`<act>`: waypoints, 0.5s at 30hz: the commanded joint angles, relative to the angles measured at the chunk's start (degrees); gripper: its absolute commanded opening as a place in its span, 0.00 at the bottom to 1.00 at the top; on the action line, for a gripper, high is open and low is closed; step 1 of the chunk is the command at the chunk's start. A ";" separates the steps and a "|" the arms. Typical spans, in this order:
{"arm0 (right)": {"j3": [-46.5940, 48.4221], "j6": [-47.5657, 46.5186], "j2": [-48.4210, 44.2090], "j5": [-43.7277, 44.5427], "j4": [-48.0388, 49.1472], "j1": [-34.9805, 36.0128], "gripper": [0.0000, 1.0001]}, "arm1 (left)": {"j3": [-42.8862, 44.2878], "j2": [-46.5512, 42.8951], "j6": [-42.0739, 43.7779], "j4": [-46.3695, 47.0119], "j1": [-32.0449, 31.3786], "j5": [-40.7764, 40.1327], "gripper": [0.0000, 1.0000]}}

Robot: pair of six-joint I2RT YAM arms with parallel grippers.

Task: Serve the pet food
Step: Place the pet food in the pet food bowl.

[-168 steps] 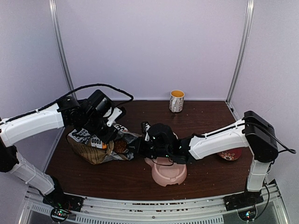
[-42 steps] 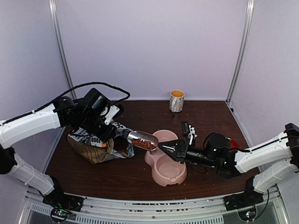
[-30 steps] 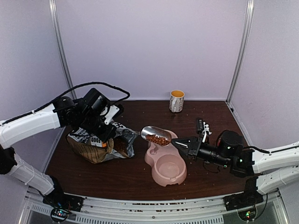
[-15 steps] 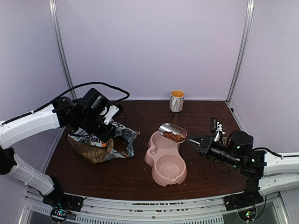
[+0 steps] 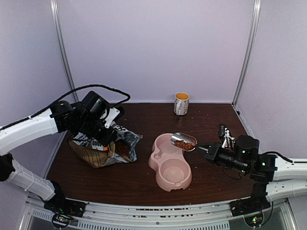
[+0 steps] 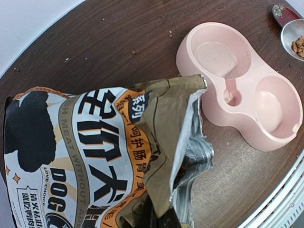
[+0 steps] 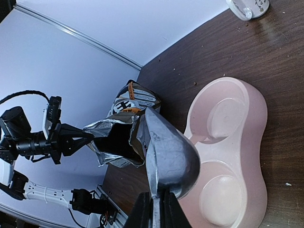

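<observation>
Reddish-brown kibble pellets (image 5: 182, 143) being carried in shiny metal scoop (image 5: 188, 138) (handle clamped by right gripper (image 5: 205, 149)), pink plastic double bowl (image 5: 170, 186) lying just leftward of jaws; brown paper bag (image 5: 91, 155) being pinched by left gripper (image 5: 106, 139).

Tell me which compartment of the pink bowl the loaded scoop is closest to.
The far compartment, toward the mug: the scoop held by the right gripper hangs at its right rim.

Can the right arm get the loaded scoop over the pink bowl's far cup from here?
Probably yes. The right gripper holds the scoop of pet food right at the pink bowl's far-cup rim, nothing between them; the left gripper is away, clamped on the bag.
</observation>
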 commanded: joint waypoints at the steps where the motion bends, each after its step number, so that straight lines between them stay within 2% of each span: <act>1: 0.79 -1.08 -1.82 -0.36 -3.08 -0.18 0.00 | 1.53 -1.53 0.15 4.99 0.24 -1.85 0.00; 8: 1.23 -2.36 -3.22 -2.65 -7.34 -0.23 0.00 | 2.06 -0.82 -0.20 4.25 0.24 -2.23 0.00; 15: 2.91 -4.28 0.01 -8.70 -9.70 -0.14 0.00 | 2.06 -0.72 -0.34 4.26 0.24 -2.75 0.00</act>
